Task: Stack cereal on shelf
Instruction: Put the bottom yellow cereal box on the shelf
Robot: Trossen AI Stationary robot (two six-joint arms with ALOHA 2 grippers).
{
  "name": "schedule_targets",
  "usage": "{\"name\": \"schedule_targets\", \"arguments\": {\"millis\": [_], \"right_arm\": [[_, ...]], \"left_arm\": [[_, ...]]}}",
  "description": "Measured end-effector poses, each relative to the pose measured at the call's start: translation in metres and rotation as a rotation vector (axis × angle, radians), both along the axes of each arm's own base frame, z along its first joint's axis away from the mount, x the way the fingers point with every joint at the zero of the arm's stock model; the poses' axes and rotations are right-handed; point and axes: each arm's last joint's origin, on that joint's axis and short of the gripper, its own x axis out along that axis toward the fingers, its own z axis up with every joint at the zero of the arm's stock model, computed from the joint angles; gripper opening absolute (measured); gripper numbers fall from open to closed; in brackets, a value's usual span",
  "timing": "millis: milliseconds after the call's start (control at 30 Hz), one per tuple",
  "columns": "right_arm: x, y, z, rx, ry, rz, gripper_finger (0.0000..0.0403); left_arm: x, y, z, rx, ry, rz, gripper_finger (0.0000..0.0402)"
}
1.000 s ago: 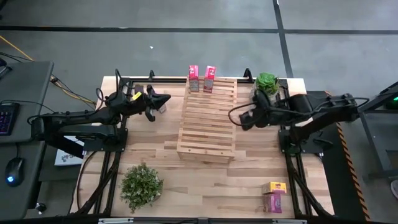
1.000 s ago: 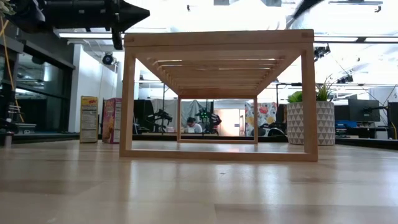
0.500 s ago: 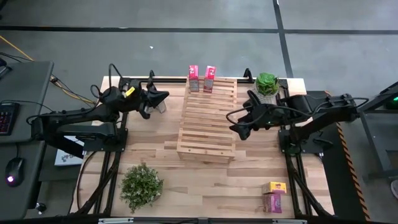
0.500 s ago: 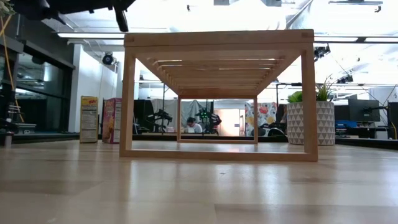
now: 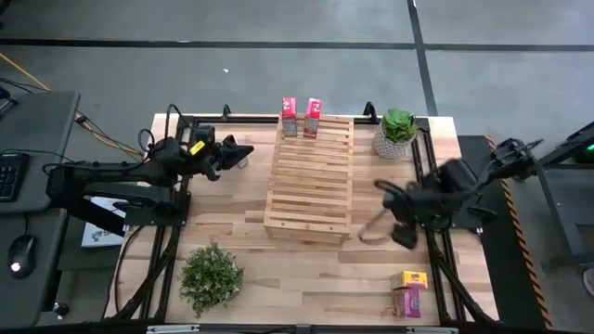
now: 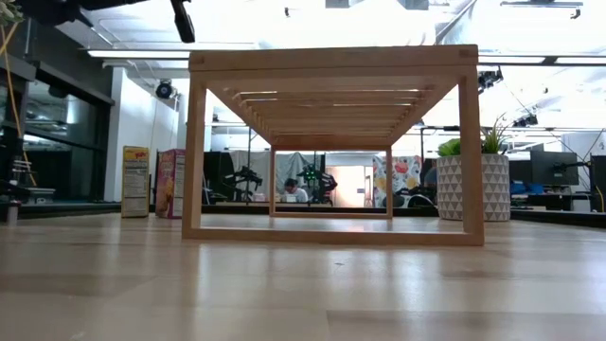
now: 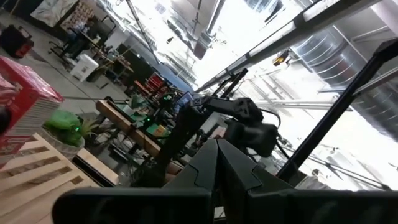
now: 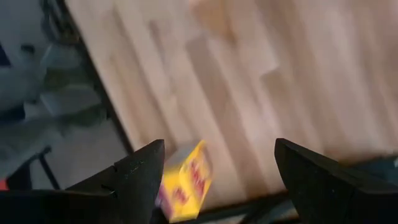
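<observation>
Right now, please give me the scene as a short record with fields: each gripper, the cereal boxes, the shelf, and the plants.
left gripper: shut, empty, raised over the table's far left part
right gripper: open, empty, over the table right of the shelf
shelf: middle of the table
pink boxes: two, upright at the shelf's far end
yellow box: near right corner, beside another pink box
potted plant: far right corner
leafy plant: near left
</observation>
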Motion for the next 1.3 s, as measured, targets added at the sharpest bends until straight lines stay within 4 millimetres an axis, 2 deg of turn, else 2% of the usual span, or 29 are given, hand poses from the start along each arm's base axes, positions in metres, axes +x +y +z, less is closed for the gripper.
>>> {"name": "schedule_targets", "arguments": {"millis": [133, 300, 433, 667, 967, 1133, 1300], "right_arm": [[-0.019, 0.032, -0.001, 0.027, 0.03, 0.035, 0.0296], [-0.041, 0.071, -0.011, -0.081, 0.034, 0.163, 0.0296], [-0.045, 0.099, -0.026, -0.149, 0.069, 0.255, 0.0296], [-0.044, 0.139, -0.059, -0.149, 0.287, 0.304, 0.0296], [-0.035, 0.159, -0.087, -0.241, 0.355, 0.356, 0.0296], [-0.035, 0.159, -0.09, -0.258, 0.341, 0.346, 0.0296], [-0.04, 0.154, -0.108, -0.17, 0.351, 0.332, 0.0296]], "left_arm": [[0.001, -0.007, 0.0, 0.029, 0.005, 0.007, 0.0003], [0.002, -0.012, 0.0, 0.077, 0.012, -0.005, 0.0003], [0.002, -0.014, -0.001, 0.122, 0.023, -0.004, 0.0003], [0.002, -0.015, -0.001, 0.153, 0.03, 0.004, 0.0003], [0.002, -0.015, -0.001, 0.162, 0.031, -0.023, 0.0003], [0.002, -0.016, -0.001, 0.167, 0.03, -0.037, 0.0003], [0.002, -0.016, -0.001, 0.167, 0.03, -0.037, 0.0003]]}}
